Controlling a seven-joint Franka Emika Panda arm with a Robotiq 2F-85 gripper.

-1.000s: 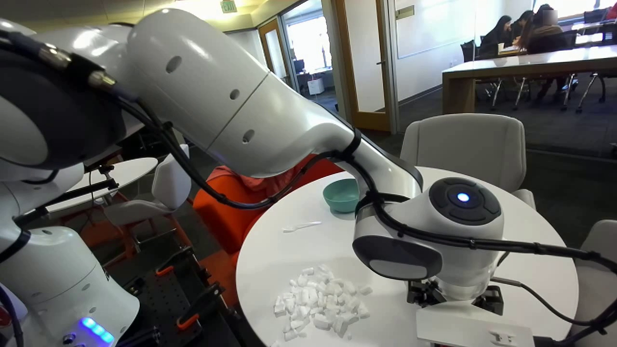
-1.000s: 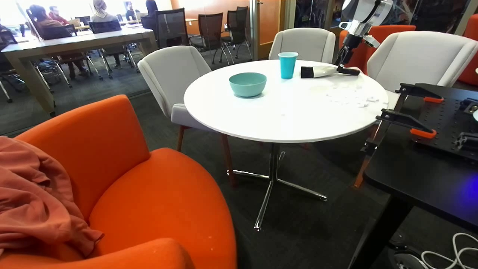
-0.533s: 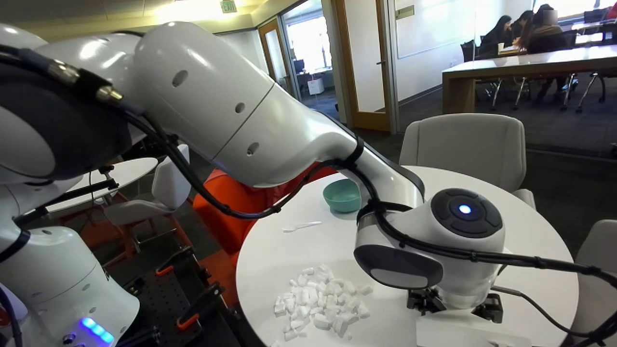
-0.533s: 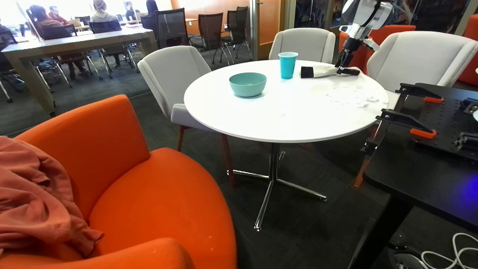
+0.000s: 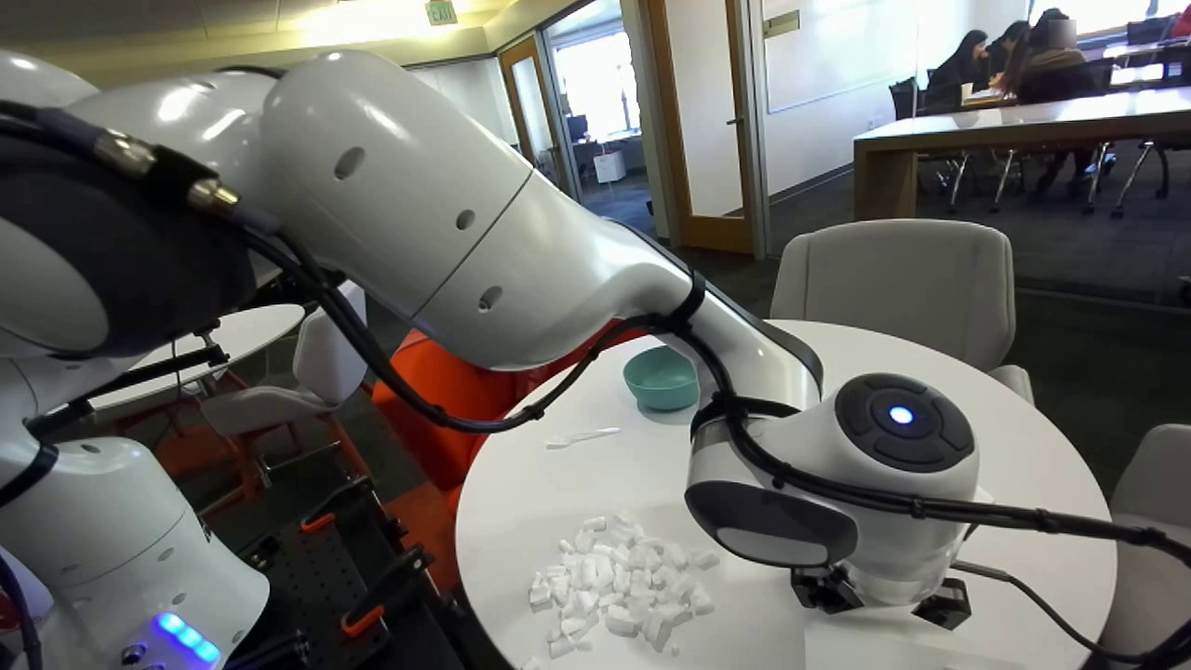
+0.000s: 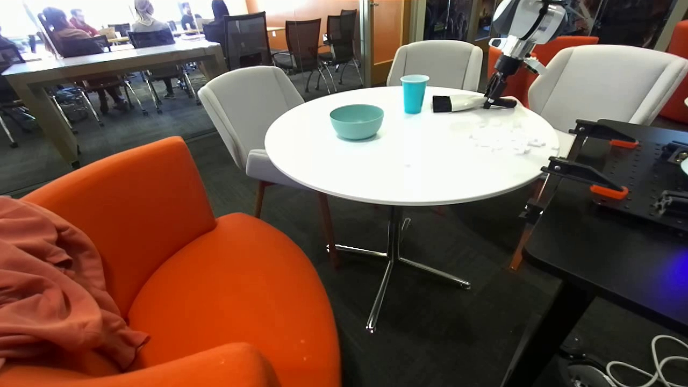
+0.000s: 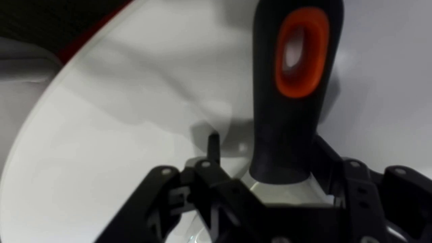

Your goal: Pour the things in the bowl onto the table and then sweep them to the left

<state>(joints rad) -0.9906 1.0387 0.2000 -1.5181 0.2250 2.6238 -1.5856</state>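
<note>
The white pieces [image 5: 619,586] lie in a loose pile on the white round table [image 5: 521,484]; they look faint in an exterior view [image 6: 505,138]. The teal bowl [image 5: 659,381] stands upright on the table, also in an exterior view [image 6: 357,123], with no pieces visible in it. A brush [image 6: 465,102] with black bristles lies flat beyond the pile. Its black handle with an orange-rimmed hole [image 7: 287,135] fills the middle of the wrist view. My gripper [image 7: 266,146] is open around the handle. The left finger stands apart from it; the right finger is close or touching.
A turquoise cup [image 6: 415,95] stands between bowl and brush, near the bristles. A white plastic utensil [image 5: 582,437] lies between bowl and pile. Pale chairs [image 5: 898,288] and an orange chair [image 5: 428,391] surround the table. A black stand with clamps [image 6: 586,177] borders it.
The arm has moved down slightly, and the gripper sits lower at the brush handle. The brush, bowl, cup and pieces show no clear movement.
</note>
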